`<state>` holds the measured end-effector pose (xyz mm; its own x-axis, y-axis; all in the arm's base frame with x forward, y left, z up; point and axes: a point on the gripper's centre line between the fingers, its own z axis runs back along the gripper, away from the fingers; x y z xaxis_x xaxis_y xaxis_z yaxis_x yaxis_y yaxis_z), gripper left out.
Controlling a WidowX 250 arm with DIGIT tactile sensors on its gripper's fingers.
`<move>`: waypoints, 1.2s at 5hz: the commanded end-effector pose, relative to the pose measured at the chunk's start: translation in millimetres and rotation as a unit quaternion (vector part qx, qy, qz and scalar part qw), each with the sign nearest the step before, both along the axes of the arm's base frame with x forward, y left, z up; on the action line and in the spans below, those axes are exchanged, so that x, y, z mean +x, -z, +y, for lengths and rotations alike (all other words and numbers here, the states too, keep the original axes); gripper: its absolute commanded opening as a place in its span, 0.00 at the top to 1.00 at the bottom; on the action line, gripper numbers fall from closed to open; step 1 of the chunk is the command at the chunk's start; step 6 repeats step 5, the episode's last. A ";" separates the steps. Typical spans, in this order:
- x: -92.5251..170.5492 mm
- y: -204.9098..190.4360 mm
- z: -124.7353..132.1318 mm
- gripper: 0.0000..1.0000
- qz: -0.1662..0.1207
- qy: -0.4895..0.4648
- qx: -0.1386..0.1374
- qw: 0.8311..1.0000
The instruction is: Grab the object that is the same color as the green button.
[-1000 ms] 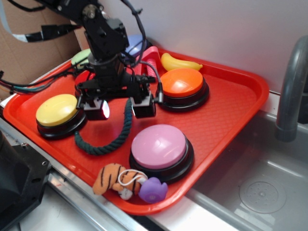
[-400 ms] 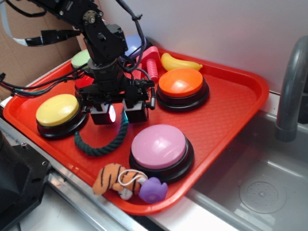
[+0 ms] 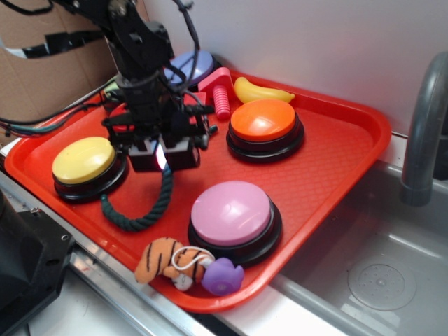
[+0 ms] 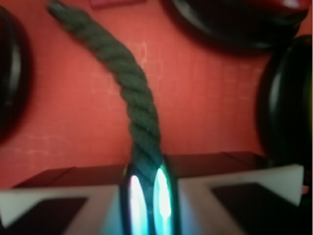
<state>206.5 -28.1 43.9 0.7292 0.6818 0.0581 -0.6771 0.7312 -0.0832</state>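
Rope (image 4: 131, 93), dark green, is pinched at one end by the gripper (image 3: 162, 158) beside the yellow button (image 3: 82, 159), darker than the green button's colour.

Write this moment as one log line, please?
phase: grasp | gripper: shut on rope | rope tail: on tray | green button: hidden

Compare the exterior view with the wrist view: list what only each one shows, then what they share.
Only the exterior view shows the yellow dome button, orange dome button, pink dome button, yellow plastic banana, striped tiger plush, and the rope's far end curling beside the yellow button.

Only the wrist view shows the two finger pads pressed against the rope, glowing.

Both show the dark green twisted rope, the gripper closed on it, and the red plastic tray.
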 end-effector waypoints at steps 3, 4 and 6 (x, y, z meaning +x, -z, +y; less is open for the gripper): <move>5.1 -149.9 36.8 1.00 -0.031 0.210 0.028 0.977; 2.4 -169.8 51.3 1.00 -0.046 0.230 0.023 0.972; 3.6 -170.6 64.2 1.00 -0.029 0.215 0.018 0.976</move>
